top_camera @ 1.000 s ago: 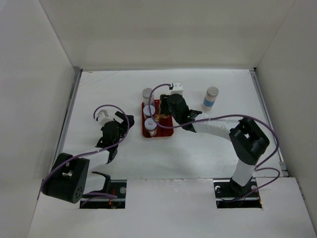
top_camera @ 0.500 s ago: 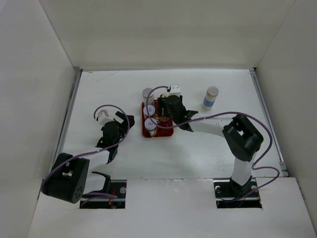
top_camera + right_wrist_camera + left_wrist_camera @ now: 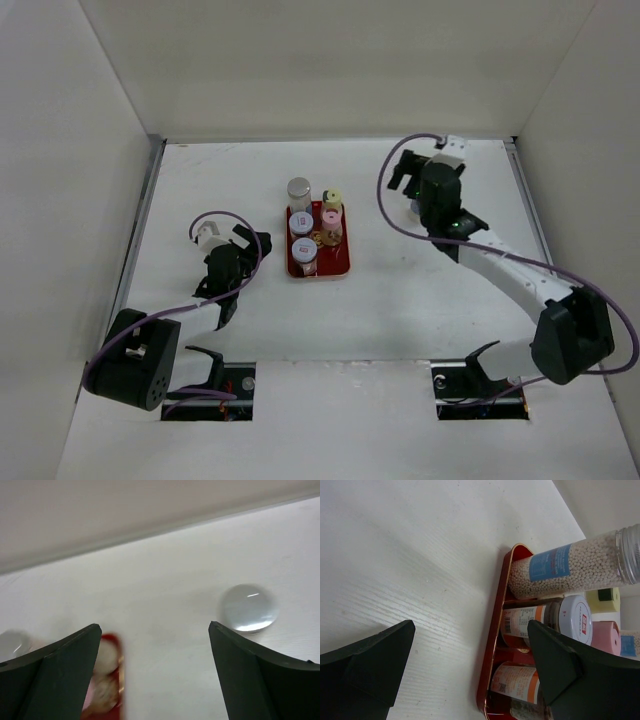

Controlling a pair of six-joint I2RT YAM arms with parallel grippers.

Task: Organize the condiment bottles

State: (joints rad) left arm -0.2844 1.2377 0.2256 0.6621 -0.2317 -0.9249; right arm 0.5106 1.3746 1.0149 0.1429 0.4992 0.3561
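Jaws, left: spread apart, gripping nothing. My left gripper faces the red tray from the side.
Jaws, right: spread wide and empty too. My right gripper hangs over the far right of the table.
Tray load: I count a pink-capped bottle, a yellow-capped bottle and two white-capped bottles standing in it.
Silver-capped bottle: at the tray's far-left corner.
Grey-capped bottle: alone on the table, well apart from the tray, below my right gripper.

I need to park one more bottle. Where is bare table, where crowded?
Bare: the table between the red tray and the right arm's base, and behind the tray to the back wall. Crowded: the tray's bottles; left gripper near its left side.
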